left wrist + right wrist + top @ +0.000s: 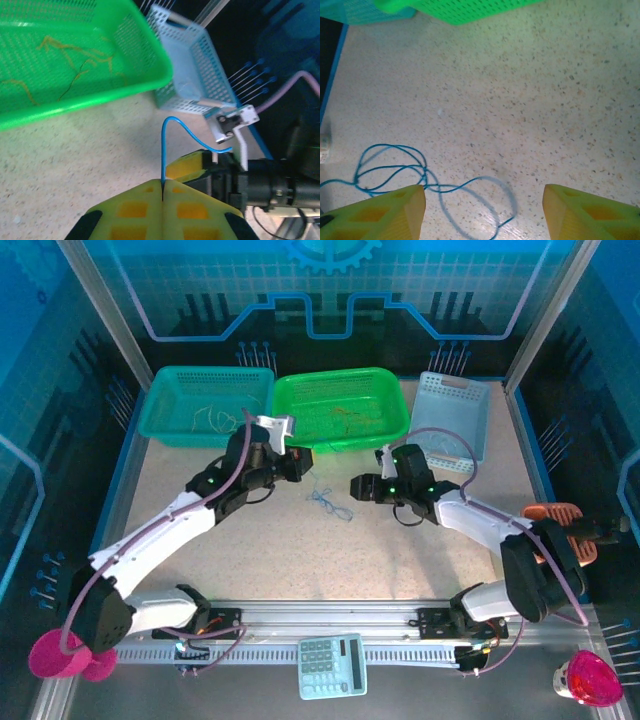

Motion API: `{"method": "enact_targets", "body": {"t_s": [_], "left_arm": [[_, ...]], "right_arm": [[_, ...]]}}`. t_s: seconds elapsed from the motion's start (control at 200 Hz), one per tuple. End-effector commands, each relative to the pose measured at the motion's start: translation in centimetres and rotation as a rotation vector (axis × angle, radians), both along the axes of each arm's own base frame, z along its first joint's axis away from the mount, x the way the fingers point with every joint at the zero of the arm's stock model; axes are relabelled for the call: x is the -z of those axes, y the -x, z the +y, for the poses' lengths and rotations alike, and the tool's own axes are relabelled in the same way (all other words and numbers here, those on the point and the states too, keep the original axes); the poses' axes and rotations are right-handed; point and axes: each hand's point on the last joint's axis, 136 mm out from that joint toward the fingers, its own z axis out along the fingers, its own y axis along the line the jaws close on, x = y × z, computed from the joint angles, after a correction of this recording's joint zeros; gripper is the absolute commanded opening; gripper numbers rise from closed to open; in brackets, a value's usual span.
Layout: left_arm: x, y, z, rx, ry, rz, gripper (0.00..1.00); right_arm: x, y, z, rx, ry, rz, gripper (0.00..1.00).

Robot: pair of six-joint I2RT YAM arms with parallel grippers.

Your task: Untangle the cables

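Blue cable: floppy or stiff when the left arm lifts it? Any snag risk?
Probably semi-floppy: above the shut left hand the blue cable holds a springy arc rather than drooping. Likely very light, being so thin. The rest lies in overlapping loops on the table, so lifting may drag the whole tangle along.

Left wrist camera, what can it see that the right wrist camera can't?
Only the left wrist view: the left gripper shut on a blue cable, yellow-orange cables lying inside the green basket, and the light blue basket.
Only the right wrist view: the right gripper open above loops of blue cable lying on the table, and a corner of the teal basket.
Both: the green basket, the speckled table and blue cable.
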Motion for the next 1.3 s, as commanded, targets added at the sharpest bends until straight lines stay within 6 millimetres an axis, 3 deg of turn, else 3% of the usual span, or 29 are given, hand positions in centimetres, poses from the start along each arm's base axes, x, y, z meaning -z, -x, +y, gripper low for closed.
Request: {"method": "enact_targets", "body": {"t_s": [0.0,0.145,0.2,0.22,0.3,0.45,0.59,0.75,1.01,1.196,1.296], "left_arm": [[-2.9,1.1,-0.8,0.064,0.075,-0.096,0.0],[-3.7,1.7,-1.0,0.09,0.113,-0.134,0.0],[-3.9,1.9,-1.1,0.095,0.127,-0.143,0.0],[-3.9,1.9,-1.1,0.094,0.131,-0.147,0.0],[-4.2,2.1,-1.4,0.104,0.144,-0.156,0.0],[-4.9,2.2,-1.7,0.113,0.151,-0.171,0.0],[-5.5,2.4,-2.0,0.12,0.162,-0.183,0.0],[-5.8,2.6,-2.6,0.131,0.175,-0.188,0.0],[-5.4,3.0,-3.3,0.149,0.177,-0.18,0.0],[-5.2,3.2,-3.7,0.156,0.181,-0.174,0.0],[-4.9,3.3,-4.0,0.165,0.179,-0.167,0.0]], "right_arm": [[-5.3,-0.5,0.2,-0.003,-0.047,-0.111,0.64],[-11.3,0.0,0.0,-0.014,-0.117,-0.227,0.65],[-12.9,0.4,0.2,-0.029,-0.157,-0.255,0.69],[-14.8,0.3,0.5,-0.035,-0.186,-0.287,0.7],[-17.6,0.7,1.2,-0.057,-0.266,-0.322,0.72],[-20.4,0.4,2.6,-0.078,-0.379,-0.332,0.75],[-21.5,-0.2,4.4,-0.095,-0.446,-0.327,0.77],[-21.5,-1.0,6.3,-0.104,-0.476,-0.316,0.78],[-21.7,-2.4,7.3,-0.089,-0.522,-0.317,0.75],[-21.6,-2.7,7.6,-0.089,-0.544,-0.31,0.64],[-21.9,-2.9,7.8,-0.092,-0.552,-0.315,0.44]]}}
